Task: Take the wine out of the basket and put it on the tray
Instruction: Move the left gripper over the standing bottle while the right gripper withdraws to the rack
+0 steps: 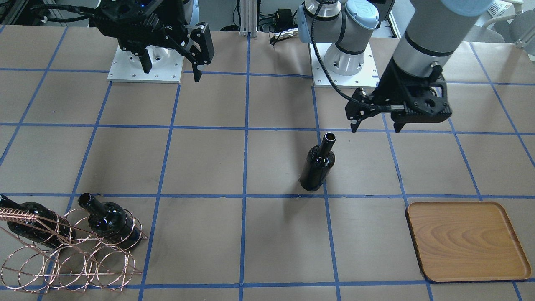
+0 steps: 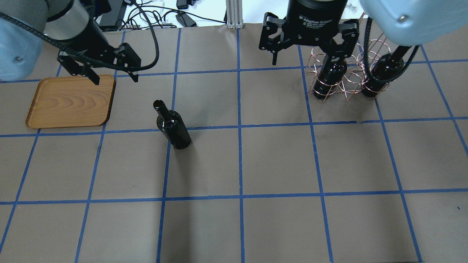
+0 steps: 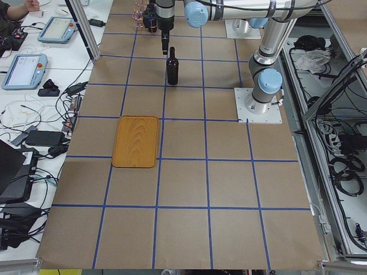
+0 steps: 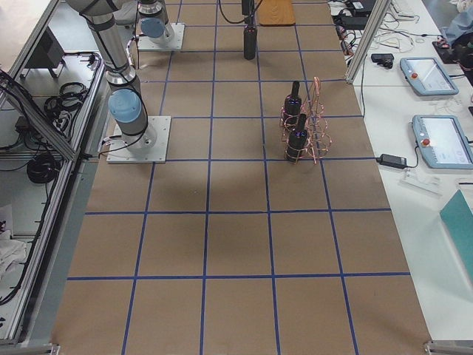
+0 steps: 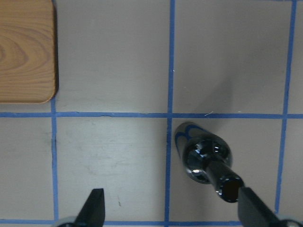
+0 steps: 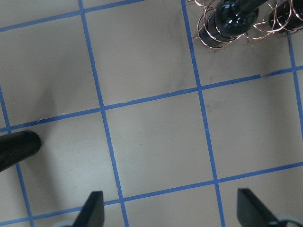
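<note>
Glossy black wine bottle stands upright between basket and tray.

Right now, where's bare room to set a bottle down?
The tray is entirely bare. Table is open between the standing bottle and the basket, and on the robot's side of that bottle. Crowded only at the basket, whose rings hold two more bottles.

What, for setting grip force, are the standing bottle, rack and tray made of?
Bottle: likely dark glass, glossy, with bright reflections. Rack: thin copper-coloured metal wire, shiny, bent into open rings. Tray: wood or wood-look, smooth, brown grain showing.
</note>
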Robot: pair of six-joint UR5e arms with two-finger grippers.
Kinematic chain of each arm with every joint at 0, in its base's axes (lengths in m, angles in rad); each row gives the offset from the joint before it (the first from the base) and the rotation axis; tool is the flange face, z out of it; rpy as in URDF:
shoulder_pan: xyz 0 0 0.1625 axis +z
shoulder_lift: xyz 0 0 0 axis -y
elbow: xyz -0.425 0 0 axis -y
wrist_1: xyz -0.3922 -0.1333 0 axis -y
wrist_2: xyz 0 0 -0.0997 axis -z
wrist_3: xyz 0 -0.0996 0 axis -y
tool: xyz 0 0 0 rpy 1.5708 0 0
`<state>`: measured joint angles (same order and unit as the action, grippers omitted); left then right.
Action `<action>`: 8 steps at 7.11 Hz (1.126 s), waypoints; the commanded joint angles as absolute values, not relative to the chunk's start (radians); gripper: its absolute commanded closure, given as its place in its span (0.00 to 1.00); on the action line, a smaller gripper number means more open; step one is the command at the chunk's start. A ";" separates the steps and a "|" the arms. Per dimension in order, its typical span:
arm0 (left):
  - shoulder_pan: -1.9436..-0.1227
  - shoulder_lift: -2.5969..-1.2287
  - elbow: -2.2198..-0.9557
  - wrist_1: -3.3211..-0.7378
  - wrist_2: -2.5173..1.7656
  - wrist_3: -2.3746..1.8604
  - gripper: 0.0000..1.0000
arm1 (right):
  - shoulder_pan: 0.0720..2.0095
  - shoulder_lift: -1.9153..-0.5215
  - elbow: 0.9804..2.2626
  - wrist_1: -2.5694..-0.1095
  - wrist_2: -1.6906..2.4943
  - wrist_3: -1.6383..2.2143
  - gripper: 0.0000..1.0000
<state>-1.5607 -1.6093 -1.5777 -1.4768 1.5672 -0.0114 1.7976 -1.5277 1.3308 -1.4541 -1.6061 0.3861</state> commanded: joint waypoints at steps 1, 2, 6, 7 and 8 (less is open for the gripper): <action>-1.658 -1.612 -1.632 -1.459 1.565 -0.080 0.00 | 1.775 -1.532 1.333 -1.448 -1.614 0.220 0.00; -1.669 -1.611 -1.663 -1.454 1.565 -0.072 0.00 | 1.758 -1.537 1.335 -1.437 -1.615 0.171 0.00; -1.667 -1.643 -1.715 -1.393 1.572 -0.058 0.02 | 1.622 -1.601 1.387 -1.445 -1.609 -0.025 0.00; -1.666 -1.643 -1.730 -1.393 1.574 -0.048 0.03 | 1.621 -1.601 1.387 -1.460 -1.611 -0.023 0.00; -1.664 -1.643 -1.739 -1.391 1.572 -0.048 0.08 | 1.623 -1.601 1.387 -1.468 -1.611 -0.021 0.00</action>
